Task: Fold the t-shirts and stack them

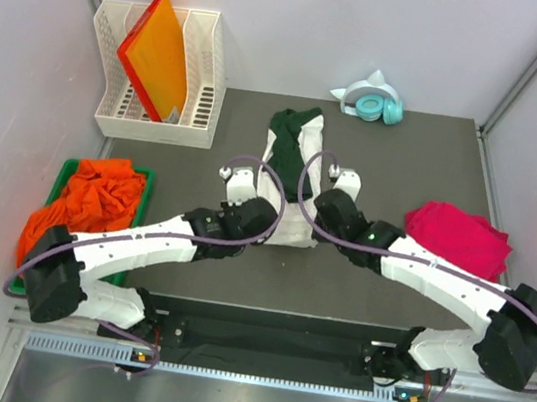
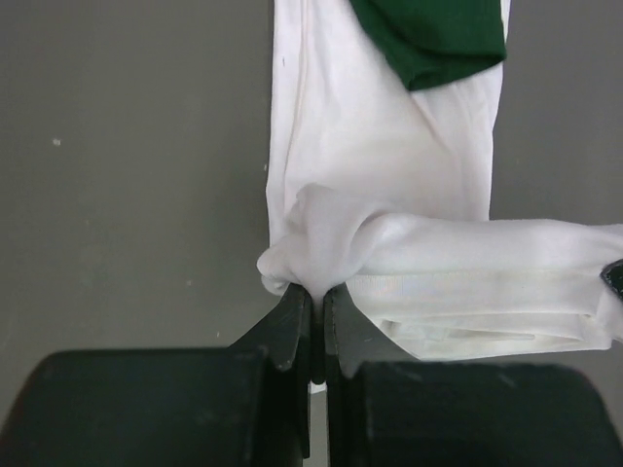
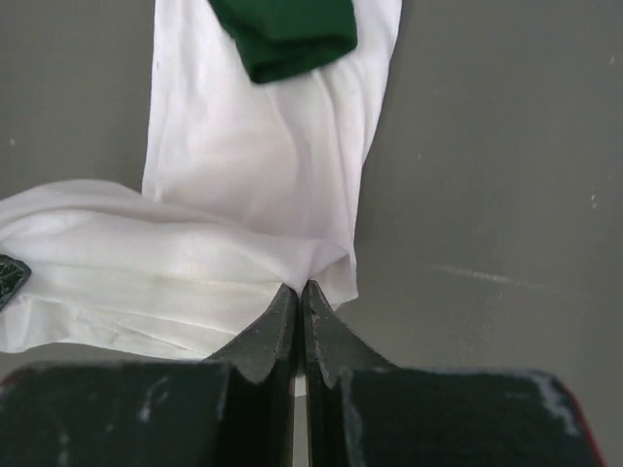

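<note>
A white t-shirt with green sleeves (image 1: 290, 179) lies mid-table, folded into a narrow strip with its near end doubled over. My left gripper (image 2: 317, 292) is shut on a bunched left corner of that white shirt (image 2: 389, 195). My right gripper (image 3: 300, 288) is shut on the right corner of the same white shirt (image 3: 263, 175). Both grippers sit side by side at the shirt's near end (image 1: 290, 227). A green sleeve (image 2: 433, 39) shows at the far end, and this green sleeve (image 3: 287, 34) also appears in the right wrist view.
A folded pink shirt (image 1: 458, 238) lies at the right. A green bin (image 1: 66, 174) with crumpled orange shirts (image 1: 87, 199) sits at the left. A white rack (image 1: 203, 100) holding an orange board (image 1: 157, 56) stands back left. Teal headphones (image 1: 372, 103) lie at the back.
</note>
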`<state>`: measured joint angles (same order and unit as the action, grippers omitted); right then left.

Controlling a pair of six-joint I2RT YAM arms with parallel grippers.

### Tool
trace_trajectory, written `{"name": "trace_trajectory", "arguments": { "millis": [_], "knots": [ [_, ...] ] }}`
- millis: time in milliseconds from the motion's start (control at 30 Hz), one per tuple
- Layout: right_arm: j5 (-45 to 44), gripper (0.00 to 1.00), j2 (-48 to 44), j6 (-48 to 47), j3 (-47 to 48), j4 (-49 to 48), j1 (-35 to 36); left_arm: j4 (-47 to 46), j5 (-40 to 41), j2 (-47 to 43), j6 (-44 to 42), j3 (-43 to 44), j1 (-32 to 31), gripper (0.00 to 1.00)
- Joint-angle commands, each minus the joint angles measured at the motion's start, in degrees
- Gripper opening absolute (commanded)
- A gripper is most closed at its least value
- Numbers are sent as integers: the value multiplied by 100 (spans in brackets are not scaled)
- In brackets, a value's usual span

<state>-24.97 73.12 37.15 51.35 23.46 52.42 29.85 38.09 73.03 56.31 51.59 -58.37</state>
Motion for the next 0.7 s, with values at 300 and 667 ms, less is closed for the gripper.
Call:
{"name": "trace_trajectory", "arguments": {
  "millis": [300,667],
  "knots": [
    [80,0,1669,-832,1939,-105,-1462,-1147,-785,1405,-1992,1370,2021,0],
    [405,0,3223,-1086,3969,88,-2236,-1096,-1382,3233,-2300,3285,2822,0]
  ]
}}
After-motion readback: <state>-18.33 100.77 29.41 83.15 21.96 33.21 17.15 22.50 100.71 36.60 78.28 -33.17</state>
